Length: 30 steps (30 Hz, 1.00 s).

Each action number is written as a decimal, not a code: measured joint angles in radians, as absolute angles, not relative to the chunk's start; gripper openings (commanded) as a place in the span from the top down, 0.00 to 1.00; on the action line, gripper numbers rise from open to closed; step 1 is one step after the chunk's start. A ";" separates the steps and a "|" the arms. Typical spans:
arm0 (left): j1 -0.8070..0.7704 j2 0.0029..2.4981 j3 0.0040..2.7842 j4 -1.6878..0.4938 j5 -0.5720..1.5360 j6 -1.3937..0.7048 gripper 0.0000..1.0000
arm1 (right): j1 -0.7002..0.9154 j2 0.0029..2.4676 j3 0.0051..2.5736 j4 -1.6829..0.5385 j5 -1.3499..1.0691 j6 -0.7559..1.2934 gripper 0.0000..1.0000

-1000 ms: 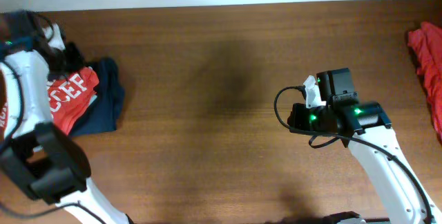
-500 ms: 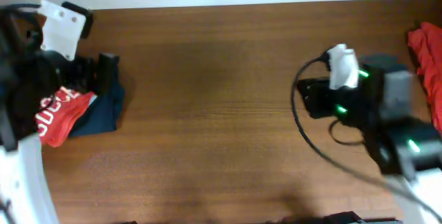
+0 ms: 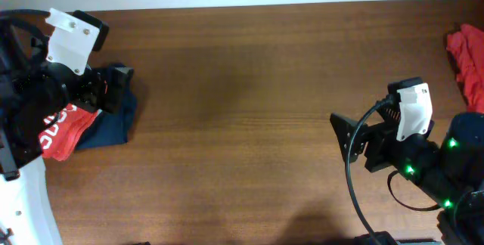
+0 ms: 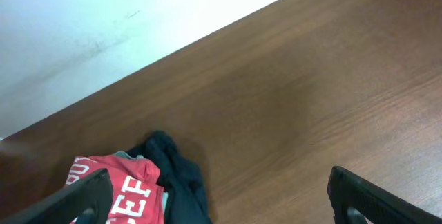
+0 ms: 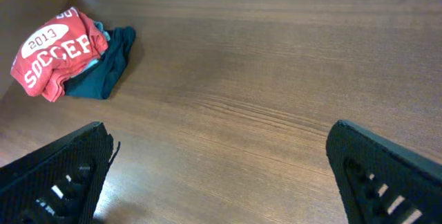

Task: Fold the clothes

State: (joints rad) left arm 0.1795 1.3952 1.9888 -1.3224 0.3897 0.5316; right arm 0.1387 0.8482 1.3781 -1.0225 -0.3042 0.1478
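Comparing with one second ago, both arms have changed place while the clothes lie where they were. The left arm (image 3: 30, 116) has gone up and now hangs over the far-left pile, hiding part of it in the overhead view. The right arm (image 3: 423, 165) has also gone up, staying over the right side of the counter (image 3: 242, 86). The left jaws are spread wide with nothing between them, and the right jaws stand the same way, wide apart and empty. The pile is a folded red shirt (image 5: 52, 58), its white "2013 SOCCER" print facing up, resting on a folded navy garment (image 5: 110, 65), near the left end of the counter and close to the back edge. Another red shirt (image 3: 465, 60) lies crumpled at the far right edge, partly out of the overhead view, well apart from the pile. In my judgement the pile is finished and let go, and the arms are clearing away from it. The crumpled shirt on the right looks like the next piece to bring to the middle and fold.
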 measured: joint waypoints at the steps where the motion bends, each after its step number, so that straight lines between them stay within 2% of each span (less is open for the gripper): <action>1: 0.179 1.395 1.989 -1.322 0.390 0.532 0.01 | 0.139 0.850 1.378 -1.023 -0.304 0.146 0.01; 8: 0.179 1.395 1.989 -1.322 0.390 0.532 0.01 | 0.139 0.865 1.378 -1.037 -0.303 0.145 0.01; 15: 0.179 1.395 1.989 -1.322 0.390 0.532 0.01 | 0.139 0.830 1.330 -1.017 -0.197 0.146 0.01; 20: 0.179 1.395 1.988 -1.324 0.390 0.532 0.01 | 0.102 0.688 1.111 -0.874 -0.152 0.145 0.02; 24: 0.179 1.396 1.988 -1.324 0.390 0.532 0.01 | 0.063 0.521 0.772 -0.662 -0.138 0.145 0.01; 30: 0.179 1.396 1.988 -1.324 0.390 0.532 0.01 | 0.059 0.336 0.451 -0.562 -0.139 0.156 0.01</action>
